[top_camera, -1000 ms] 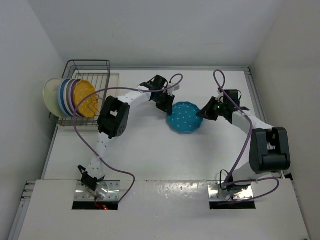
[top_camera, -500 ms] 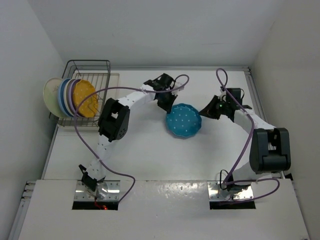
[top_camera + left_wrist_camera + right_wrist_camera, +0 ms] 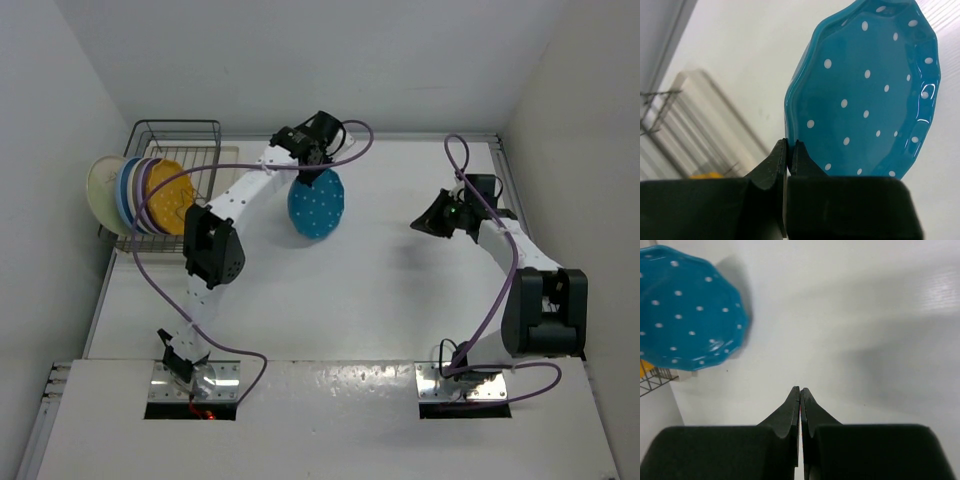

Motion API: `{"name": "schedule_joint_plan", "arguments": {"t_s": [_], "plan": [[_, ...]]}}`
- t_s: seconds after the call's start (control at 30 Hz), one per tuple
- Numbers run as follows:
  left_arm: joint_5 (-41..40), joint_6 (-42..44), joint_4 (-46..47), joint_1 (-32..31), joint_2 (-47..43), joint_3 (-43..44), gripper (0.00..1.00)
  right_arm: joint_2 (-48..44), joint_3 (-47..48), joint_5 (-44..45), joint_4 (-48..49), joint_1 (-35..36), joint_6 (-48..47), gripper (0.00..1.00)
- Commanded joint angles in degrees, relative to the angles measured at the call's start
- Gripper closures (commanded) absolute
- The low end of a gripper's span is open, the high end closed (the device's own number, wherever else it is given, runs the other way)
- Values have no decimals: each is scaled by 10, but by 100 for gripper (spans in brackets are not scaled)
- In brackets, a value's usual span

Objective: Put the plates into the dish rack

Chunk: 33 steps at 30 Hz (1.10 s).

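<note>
- Teal with white dots, the one plate (image 3: 317, 203) outside the dish rack (image 3: 178, 126) hangs from my left gripper (image 3: 312, 168) in the top view. It is lifted off the table (image 3: 380, 300), to the right of the dish rack and apart from it.
- Its jaws pinch the upper rim, so the teal plate hangs close to vertical. I judge that suits the upright prongs, which take a plate edge-on.
- Five plates stand in the dish rack, packed together and leaning left. The cream plate (image 3: 98, 188) overhangs the rack's left side, and the orange-yellow plate (image 3: 172, 192) faces right, toward the teal plate. I expect the next slot to be the one beside it.
- My right gripper (image 3: 425, 222) hovers far right of the dish rack, beyond the teal plate. It is closed on nothing, parked there, I take it, so the left arm has the whole path to itself.
- From the left wrist, the left gripper (image 3: 790, 149) is clamped nearly shut, with only the plate's thin scalloped rim between the fingers. The teal plate (image 3: 870, 95) rises above them, showing its dotted face.
- Behind it, the dish rack (image 3: 660, 102) is a blur at the left, with a sliver of orange-yellow low down. It is not close enough to lower the plate yet.
- From the right wrist, the right gripper (image 3: 800, 392) has its fingers pressed together and empty. The teal plate (image 3: 685, 315) sits at upper left, and a corner of the dish rack (image 3: 655, 379) shows just below it at the frame's edge.
</note>
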Motion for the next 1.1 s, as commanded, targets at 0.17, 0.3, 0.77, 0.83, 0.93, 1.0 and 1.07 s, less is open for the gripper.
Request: {"name": "schedule_joint_plan", "arguments": {"t_s": [0.17,0.3,0.77,0.83,0.93,1.0,1.07], "plan": [[-207,54,10,4,-109,60,100,-22,10,20,-33,-2,-29,100],[-287,80,24,34,-145,60,100,-27,2,21,-26,-1,-26,100],[-381,177,172,154,-312,-33,100,-44,-40,14,3,4,-8,100],[-381,177,172,176,-327,-53,100,-46,-45,22,2,10,-11,100],[-373,171,172,204,-351,-97,100,-45,-49,35,6,19,-16,100],[-355,163,172,217,-359,-129,100,-41,-54,34,10,21,-14,100],[-337,152,172,236,-365,-158,100,-38,-57,31,14,21,-11,100]]}}
